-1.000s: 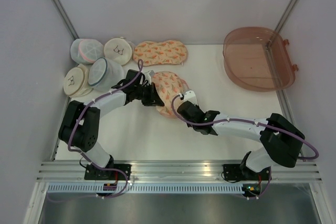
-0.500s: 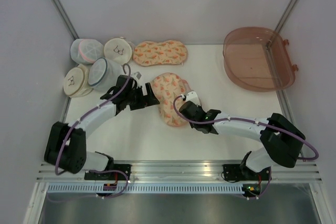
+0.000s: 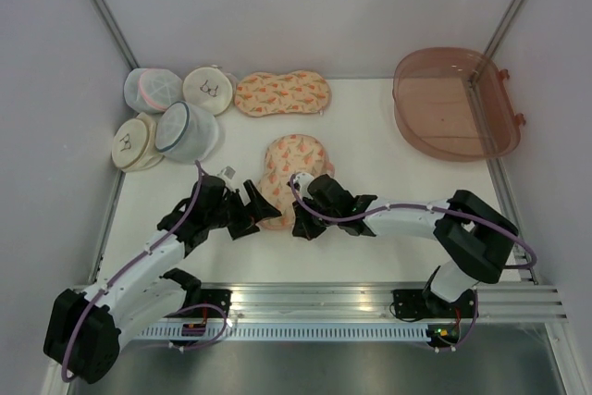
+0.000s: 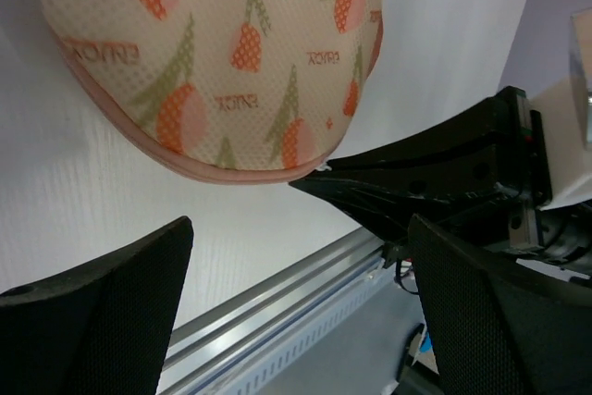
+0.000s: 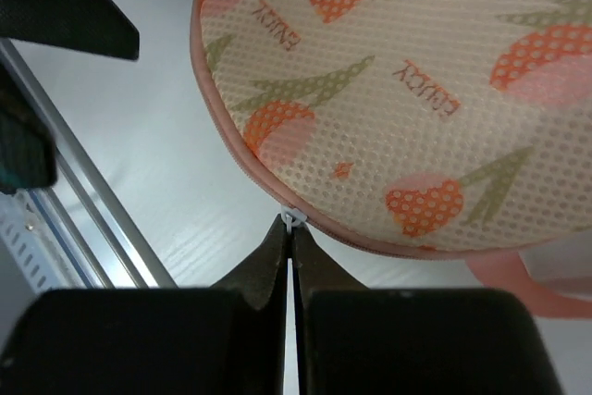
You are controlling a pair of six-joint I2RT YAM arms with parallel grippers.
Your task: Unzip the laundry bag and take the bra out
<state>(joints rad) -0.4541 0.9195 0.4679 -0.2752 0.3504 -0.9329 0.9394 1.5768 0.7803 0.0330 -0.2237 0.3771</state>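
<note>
The laundry bag [image 3: 294, 166], a peach case with carrot-like print and pink zipper edging, lies mid-table, and its edge gapes open on the right side. My right gripper [image 3: 300, 225] sits at the bag's near end, shut on the small white zipper pull [image 5: 292, 219]. The right gripper [image 5: 289, 230] has its fingertips pressed together at the bag's near edge. My left gripper [image 3: 259, 212] hovers wide open just left of that end, touching nothing. In the left wrist view the left gripper [image 4: 301, 321] frames the bag [image 4: 222, 53] and the near rail. The bra is hidden.
A second peach case [image 3: 282, 92] lies at the back. Several round mesh pouches [image 3: 171, 116] crowd the back left corner. A translucent pink tub [image 3: 453, 104] stands at the back right. The aluminium rail [image 3: 314, 298] runs along the near edge.
My left gripper opened, let go of the bag and drew back toward the near left. My right gripper moved nearer along the bag's edge, still shut, and the bag shifted.
</note>
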